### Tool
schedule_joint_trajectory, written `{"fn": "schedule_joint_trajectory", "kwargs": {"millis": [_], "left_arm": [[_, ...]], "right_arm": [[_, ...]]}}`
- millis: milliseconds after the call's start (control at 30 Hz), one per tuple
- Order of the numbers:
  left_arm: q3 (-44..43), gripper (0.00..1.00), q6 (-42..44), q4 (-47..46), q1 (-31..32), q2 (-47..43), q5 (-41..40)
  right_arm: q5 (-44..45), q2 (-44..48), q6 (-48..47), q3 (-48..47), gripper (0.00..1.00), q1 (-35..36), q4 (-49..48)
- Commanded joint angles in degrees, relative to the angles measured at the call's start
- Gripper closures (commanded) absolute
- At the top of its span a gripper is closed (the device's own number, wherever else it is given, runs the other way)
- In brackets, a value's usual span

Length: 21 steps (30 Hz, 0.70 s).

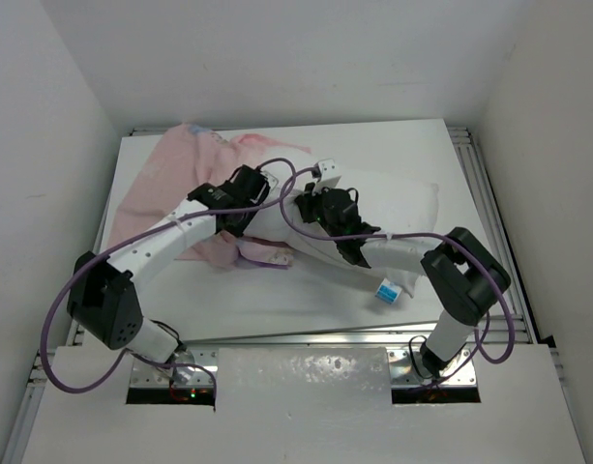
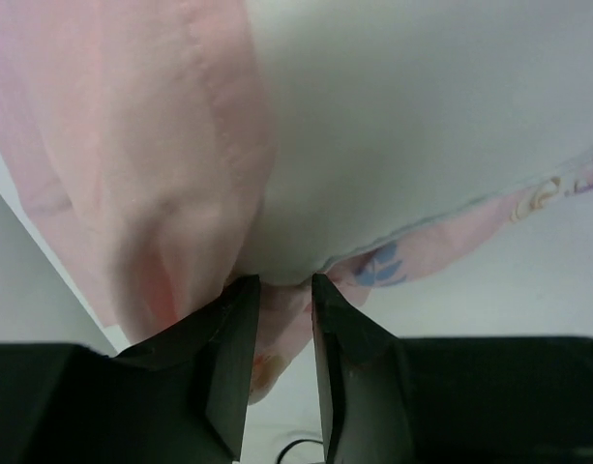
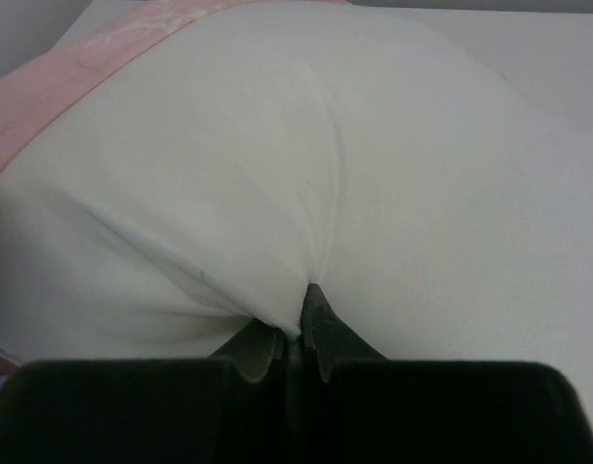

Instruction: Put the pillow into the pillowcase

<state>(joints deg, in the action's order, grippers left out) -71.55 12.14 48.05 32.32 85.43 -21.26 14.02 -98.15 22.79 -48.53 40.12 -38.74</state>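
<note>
The white pillow point(image 1: 402, 208) lies across the middle right of the table, with its blue-and-white tag point(image 1: 389, 290) at the near corner. The pink pillowcase point(image 1: 175, 164) is bunched at the back left, and its mouth overlaps the pillow's left end. My left gripper point(image 1: 255, 186) is there, part open around a fold of the pillowcase point(image 2: 132, 145) at my gripper point(image 2: 281, 285), right beside the pillow point(image 2: 422, 116). My right gripper point(image 1: 315, 205) is shut on a pinch of the pillow point(image 3: 277, 145), whose cloth puckers at my gripper point(image 3: 298, 324). The pillowcase edge point(image 3: 44, 97) shows at the upper left.
The white table point(image 1: 306, 309) is boxed in by white walls on three sides. An aluminium rail point(image 1: 489, 213) runs along the right edge. Purple cables point(image 1: 277, 217) loop over both arms near the grippers.
</note>
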Motion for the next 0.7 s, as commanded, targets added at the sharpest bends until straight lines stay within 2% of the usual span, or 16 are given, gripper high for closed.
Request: {"fn": "schedule_joint_trajectory", "kwargs": {"millis": [0,67,167,267,333,467,533,600,667], "left_arm": [[3.51,0.73,-8.07,-3.91,-0.50,-1.66,-6.33],[8.34,0.74,-11.59,-8.73,-0.50,-6.31,-9.14],[10.82,0.66,-18.62,-11.14,-0.67,-9.31,-10.30],[10.73,0.60,-20.83,-10.44,-0.68,-7.48,-8.19],[10.47,0.59,-21.54,-10.00,-0.67,-5.46,-8.10],[8.80,0.48,-22.69,-9.29,-0.67,-2.64,-8.02],[6.96,0.47,-23.39,-8.68,-0.67,-1.32,-8.54],[5.72,0.48,-23.13,-7.71,-0.68,-0.70,-8.72],[4.40,0.64,-17.96,-7.62,-0.67,-0.61,-3.81]], "right_arm": [[-0.05,2.52,2.17,0.89,1.00,0.22,-1.16],[0.65,3.05,2.44,0.90,1.00,0.22,-0.90],[0.92,2.96,3.49,0.28,1.00,0.31,-1.25],[1.27,2.44,4.28,0.45,1.00,0.40,-2.39],[1.36,2.44,4.46,0.81,1.00,0.40,-3.53],[1.45,2.87,3.50,0.98,1.00,0.49,-3.10],[1.80,3.31,3.06,1.25,1.00,0.40,-3.09],[1.89,3.67,2.27,1.51,1.00,0.40,-3.01],[1.89,4.02,1.56,1.69,1.00,0.40,-3.01]]}}
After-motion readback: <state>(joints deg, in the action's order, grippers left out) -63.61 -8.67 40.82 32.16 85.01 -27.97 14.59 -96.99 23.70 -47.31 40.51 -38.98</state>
